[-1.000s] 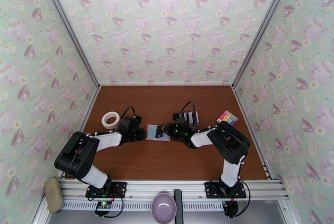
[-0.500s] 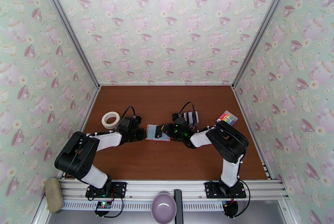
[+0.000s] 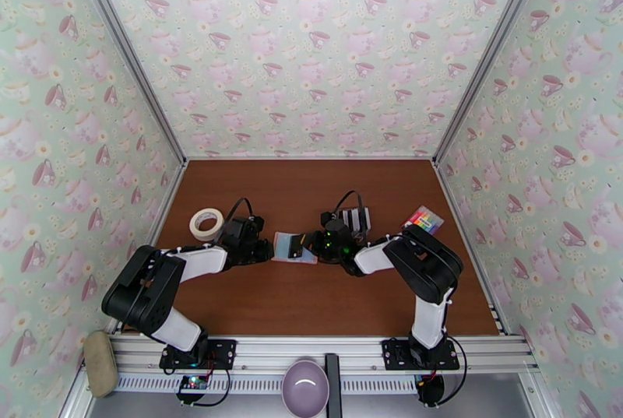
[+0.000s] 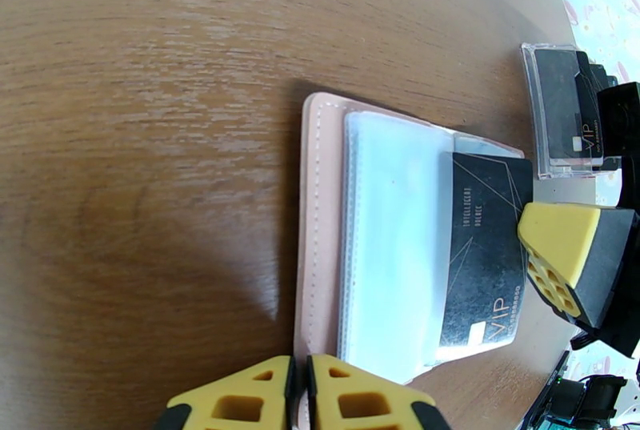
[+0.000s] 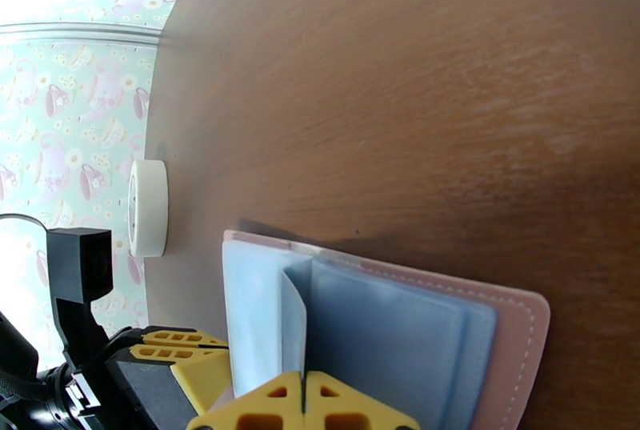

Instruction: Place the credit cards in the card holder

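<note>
In the right wrist view, the right gripper and the holder are cut off by the edge at 6 o'clock. In the left wrist view, the left gripper is cut off at 6 o'clock, the card is covered at its 3 o'clock edge by a right finger, and the stand is partly hidden at 2 o'clock. In the top view, both grips are hidden under the wrists, and the bowl is cut at 6 o'clock.

You're looking down from 6 o'clock up top; wrist cameras, low and close, face 3 and 9, sharing the card holder.
</note>
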{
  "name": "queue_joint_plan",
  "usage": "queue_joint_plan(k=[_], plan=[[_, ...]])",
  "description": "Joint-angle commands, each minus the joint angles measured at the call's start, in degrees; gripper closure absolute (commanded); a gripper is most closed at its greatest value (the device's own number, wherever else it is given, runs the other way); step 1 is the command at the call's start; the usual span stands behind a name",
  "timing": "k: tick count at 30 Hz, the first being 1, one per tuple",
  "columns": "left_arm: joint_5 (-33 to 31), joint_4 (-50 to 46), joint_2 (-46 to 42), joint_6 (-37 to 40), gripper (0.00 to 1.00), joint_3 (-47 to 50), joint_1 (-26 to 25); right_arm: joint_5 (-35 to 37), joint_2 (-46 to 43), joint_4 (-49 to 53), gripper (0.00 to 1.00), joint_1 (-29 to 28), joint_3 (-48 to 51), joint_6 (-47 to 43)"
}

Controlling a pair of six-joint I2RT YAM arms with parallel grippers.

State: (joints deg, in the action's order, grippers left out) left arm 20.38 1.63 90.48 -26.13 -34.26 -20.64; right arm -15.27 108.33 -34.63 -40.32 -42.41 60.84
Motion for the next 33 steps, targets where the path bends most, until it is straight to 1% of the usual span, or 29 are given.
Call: queue_joint_plan(k=[1,5,6,8,12,17,20,33], plan=[[0.9,-3.2,2.9,-0.1,0.86,0.7,-0.5,-1.1,0.9,4.2,0.9,-0.1,-1.3,-1.1],[0.8,-3.2,2.8,-0.1,0.86,0.7,-0.5,-0.4,-0.2,7.6,0.73,-0.1,-2.3,-2.1],[0.8,-3.2,2.8,-0.1,0.86,0.7,-0.5,-0.1,-0.5,9.0,0.7,-0.1,-2.8,-2.6],[0.9,-3.2,2.8,-0.2,0.86,0.7,-0.5,0.6,-1.3,11.5,0.68,-0.1,-3.4,-3.5],[0.9,-3.1,2.8,-0.1,0.86,0.7,-0.5,1.5,-2.5,16.5,0.66,-0.2,-5.0,-5.4],[1.1,-3.0,2.9,-0.1,0.86,0.7,-0.5,4.6,-3.6,28.5,0.63,-1.5,-10.2,-9.6],[1.2,-2.9,2.9,-0.1,0.86,0.7,-0.5,5.8,-3.1,33.9,0.62,-2.7,-13.5,-11.4],[2.1,-2.6,3.7,0.1,0.86,0.3,-1.4,5.4,1.1,38.4,0.61,-5.7,-19.8,-12.7]])
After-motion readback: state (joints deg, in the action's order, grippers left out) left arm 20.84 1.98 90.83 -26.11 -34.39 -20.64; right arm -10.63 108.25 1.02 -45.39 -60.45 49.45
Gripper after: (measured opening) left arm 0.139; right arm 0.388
